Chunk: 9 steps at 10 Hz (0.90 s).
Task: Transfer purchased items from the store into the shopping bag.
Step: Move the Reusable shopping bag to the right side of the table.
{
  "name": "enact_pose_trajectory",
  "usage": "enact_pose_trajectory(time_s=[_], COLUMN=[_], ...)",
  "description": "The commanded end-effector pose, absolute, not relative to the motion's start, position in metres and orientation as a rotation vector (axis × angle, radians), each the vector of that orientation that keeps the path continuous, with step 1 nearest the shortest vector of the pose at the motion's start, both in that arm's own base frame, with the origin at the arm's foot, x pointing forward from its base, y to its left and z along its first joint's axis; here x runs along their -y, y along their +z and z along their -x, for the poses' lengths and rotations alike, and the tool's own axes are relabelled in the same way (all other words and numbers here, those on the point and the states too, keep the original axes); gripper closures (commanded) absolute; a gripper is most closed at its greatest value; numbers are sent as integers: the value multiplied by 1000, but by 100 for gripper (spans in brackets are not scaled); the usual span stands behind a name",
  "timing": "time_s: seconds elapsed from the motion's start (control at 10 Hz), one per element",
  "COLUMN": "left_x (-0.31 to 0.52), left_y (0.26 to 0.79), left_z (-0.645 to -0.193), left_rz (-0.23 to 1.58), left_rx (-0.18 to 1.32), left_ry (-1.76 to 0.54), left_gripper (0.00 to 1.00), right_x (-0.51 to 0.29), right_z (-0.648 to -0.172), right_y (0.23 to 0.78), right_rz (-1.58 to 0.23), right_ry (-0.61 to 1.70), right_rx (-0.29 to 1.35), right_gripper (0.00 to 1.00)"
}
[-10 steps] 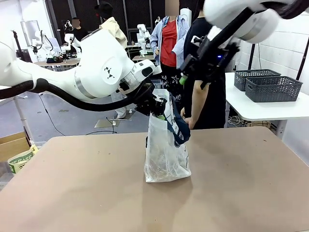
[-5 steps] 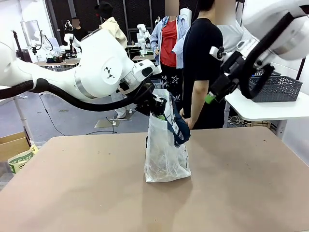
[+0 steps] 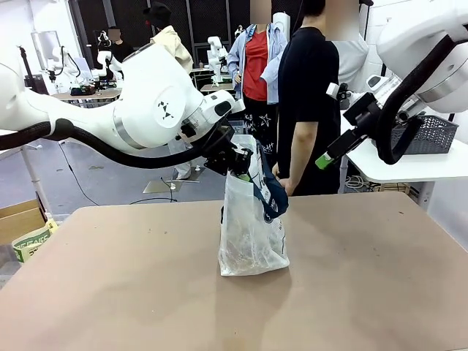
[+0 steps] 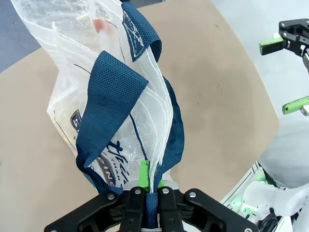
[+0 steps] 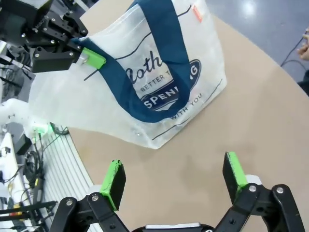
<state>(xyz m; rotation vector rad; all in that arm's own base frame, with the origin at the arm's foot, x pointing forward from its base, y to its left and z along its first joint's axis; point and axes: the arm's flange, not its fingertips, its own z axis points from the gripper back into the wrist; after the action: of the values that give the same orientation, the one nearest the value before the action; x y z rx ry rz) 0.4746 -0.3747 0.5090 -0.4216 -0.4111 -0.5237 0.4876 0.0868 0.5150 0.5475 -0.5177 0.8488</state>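
The shopping bag [image 3: 252,227], whitish translucent plastic with navy straps, stands mid-table. My left gripper [image 3: 238,165] is shut on its upper rim beside a strap and holds it up. In the left wrist view the fingertips [image 4: 143,175] pinch the plastic of the bag [image 4: 111,96]. My right gripper [image 3: 326,156] hangs open in the air to the right of the bag, apart from it. In the right wrist view it [image 5: 174,181] stands open and empty, looking down on the bag [image 5: 145,96] and the left gripper [image 5: 89,57]. The purchased items are hidden.
A person in black [image 3: 307,110] stands at the table's far edge behind the bag. Dark grey lattice baskets [image 3: 428,135] sit on a white side table at the right. A cardboard box [image 3: 22,223] is at the left. The brown table [image 3: 146,292] is bare around the bag.
My right arm has swung from above the bag down and to the right, away from it, still open. The left gripper and the bag have not moved.
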Motion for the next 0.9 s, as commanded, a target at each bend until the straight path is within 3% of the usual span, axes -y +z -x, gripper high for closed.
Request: enact_pose_trajectory(time_s=[0.0,0.4,0.8], left_x=[373,375,357], left_y=[511,509,550], left_z=[-475,-475,-496], left_rz=[421,422,156], left_rx=[415,411,369], left_ry=[-522,-524,-592], left_gripper=[100,100,100], right_x=[-88,-88,-88], right_z=[-489,-489,-489], right_y=[521,521,521], right_rz=[-562,-562,-562], right_ry=[840,840,840], right_rx=[491,491,491], right_gripper=[0,0,0])
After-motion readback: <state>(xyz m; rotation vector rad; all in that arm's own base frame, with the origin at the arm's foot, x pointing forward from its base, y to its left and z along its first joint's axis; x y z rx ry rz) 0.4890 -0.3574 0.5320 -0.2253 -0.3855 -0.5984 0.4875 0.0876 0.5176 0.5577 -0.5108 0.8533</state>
